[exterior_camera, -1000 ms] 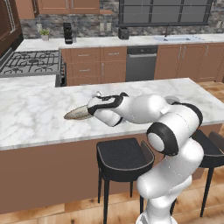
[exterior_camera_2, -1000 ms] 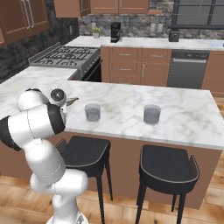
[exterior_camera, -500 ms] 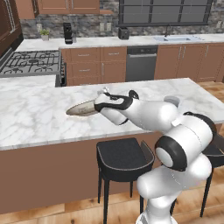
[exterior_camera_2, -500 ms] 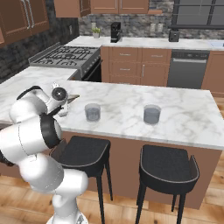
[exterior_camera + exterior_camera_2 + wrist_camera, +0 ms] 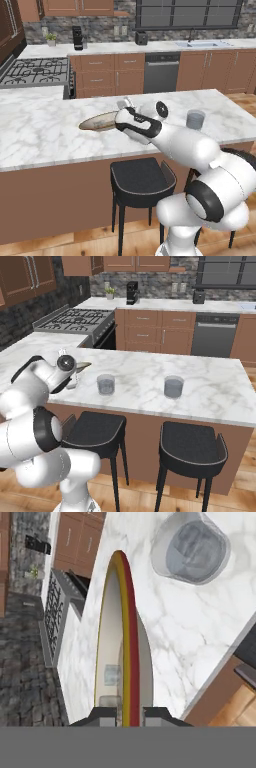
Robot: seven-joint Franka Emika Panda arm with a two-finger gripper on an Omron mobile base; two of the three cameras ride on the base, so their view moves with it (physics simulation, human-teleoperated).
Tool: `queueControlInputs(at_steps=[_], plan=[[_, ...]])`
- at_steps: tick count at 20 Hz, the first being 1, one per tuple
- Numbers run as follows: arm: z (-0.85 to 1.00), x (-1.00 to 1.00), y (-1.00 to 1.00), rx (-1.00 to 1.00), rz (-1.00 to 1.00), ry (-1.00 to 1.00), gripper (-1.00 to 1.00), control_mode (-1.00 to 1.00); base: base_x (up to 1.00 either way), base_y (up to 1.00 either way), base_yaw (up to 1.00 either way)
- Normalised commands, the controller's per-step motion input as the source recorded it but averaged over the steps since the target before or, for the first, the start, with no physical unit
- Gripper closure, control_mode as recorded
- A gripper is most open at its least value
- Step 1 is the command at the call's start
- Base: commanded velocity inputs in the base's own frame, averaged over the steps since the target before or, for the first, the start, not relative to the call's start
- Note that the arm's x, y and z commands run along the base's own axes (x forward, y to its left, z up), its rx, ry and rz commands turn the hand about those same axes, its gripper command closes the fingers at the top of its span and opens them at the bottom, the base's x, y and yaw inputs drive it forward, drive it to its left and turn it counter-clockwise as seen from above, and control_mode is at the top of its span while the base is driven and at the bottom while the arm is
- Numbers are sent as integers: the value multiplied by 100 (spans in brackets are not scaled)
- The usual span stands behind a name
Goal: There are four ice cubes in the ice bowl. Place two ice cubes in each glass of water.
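Golden-rimmed ice bowl (image 5: 131, 637), seemingly still pinched by the tool (image 5: 131, 712), has tilted.

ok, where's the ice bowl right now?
The ice bowl is held above the marble island, left of both glasses. The gripper is shut on its near rim, and the nearer glass shows just beyond it in the hand view.

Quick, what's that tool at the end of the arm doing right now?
Tool: shut on the ice bowl, gripping its rim.
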Motion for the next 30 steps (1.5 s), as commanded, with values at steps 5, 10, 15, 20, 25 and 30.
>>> queueControlInputs(at_steps=[5, 10, 15, 20, 25, 30], plan=[[39, -33, -8, 2, -6, 11, 100, -100, 0, 0, 0], [39, -29, -15, 8, -8, 14, 100, -100, 0, 0, 0], [36, -26, -9, 4, -10, 2, 100, -100, 0, 0, 0], [27, -27, 0, -1, -14, -5, 100, -100, 0, 0, 0], [19, -33, 0, -3, -22, -14, 100, -100, 0, 0, 0], [14, -31, 0, -3, -30, -18, 100, -100, 0, 0, 0]])
